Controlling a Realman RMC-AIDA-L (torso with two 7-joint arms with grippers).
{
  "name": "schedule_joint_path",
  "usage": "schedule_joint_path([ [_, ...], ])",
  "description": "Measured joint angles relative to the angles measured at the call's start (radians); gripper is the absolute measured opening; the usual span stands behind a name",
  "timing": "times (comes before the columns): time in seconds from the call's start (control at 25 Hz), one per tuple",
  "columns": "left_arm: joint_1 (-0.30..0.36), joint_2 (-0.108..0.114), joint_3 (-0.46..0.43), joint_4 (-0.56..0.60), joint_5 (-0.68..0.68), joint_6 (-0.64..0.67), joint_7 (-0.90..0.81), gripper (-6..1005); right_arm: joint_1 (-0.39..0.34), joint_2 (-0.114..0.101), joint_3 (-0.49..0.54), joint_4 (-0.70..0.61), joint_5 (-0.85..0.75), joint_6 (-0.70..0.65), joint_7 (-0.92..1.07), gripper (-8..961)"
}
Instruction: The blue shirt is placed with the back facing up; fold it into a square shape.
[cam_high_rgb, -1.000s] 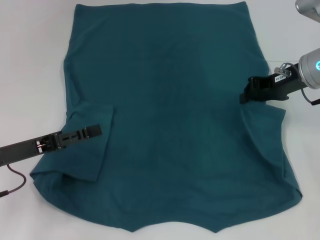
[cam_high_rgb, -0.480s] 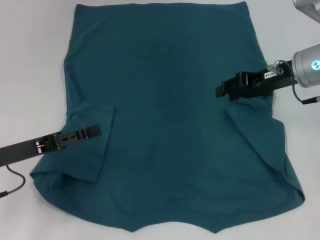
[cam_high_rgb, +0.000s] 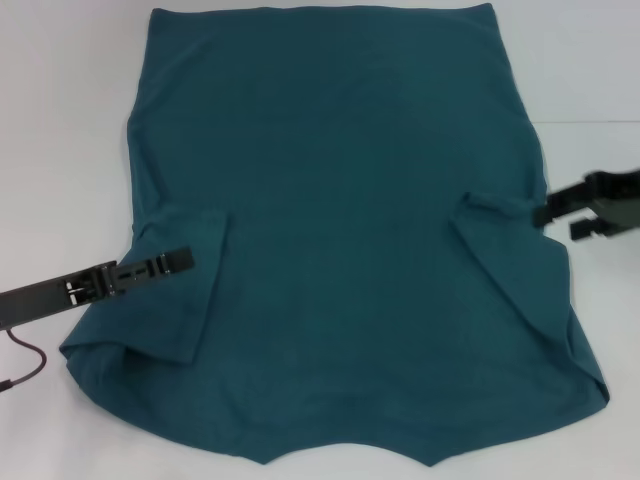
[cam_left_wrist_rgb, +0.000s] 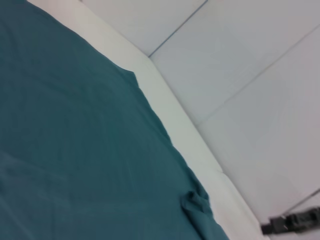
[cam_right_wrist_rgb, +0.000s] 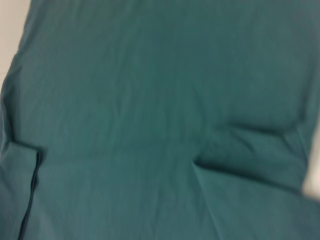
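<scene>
Left end effector (cam_high_rgb: 165, 265) over the folded left sleeve; right end effector (cam_high_rgb: 585, 210) just off the shirt's right edge.
The finger gap cannot be told for the left, and the right fingers are opening; neither visibly holds cloth. Blue shirt (cam_high_rgb: 340, 190) lies flat, back up, on the white surface (cam_high_rgb: 60, 120), both sleeves turned inward. Likely risk: the right sleeve fold (cam_high_rgb: 495, 215) sits rumpled and could spring open or bunch when the next fold drags cloth over it, giving an uneven square. No containers appear in any view.
</scene>
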Motion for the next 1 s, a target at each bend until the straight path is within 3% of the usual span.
schedule_joint_path([
  [0.16,0.001,0.001,0.0,-0.002,0.0,-0.027,-0.023,792,-0.049,-0.004,0.034,0.001,0.001,-0.056,-0.005,688],
  [0.4,-0.004,0.003,0.0,-0.016,0.0,-0.048,-0.037,792,-0.1,0.021,0.051,0.009,0.005,-0.074,-0.012,688],
  [0.68,-0.007,0.006,0.0,-0.024,-0.003,-0.052,-0.038,792,-0.108,0.044,0.05,0.014,0.002,-0.069,-0.018,689],
  [1.0,-0.002,0.005,-0.015,-0.025,-0.003,-0.054,-0.038,792,-0.112,0.044,0.047,0.017,0.0,-0.074,-0.01,689],
])
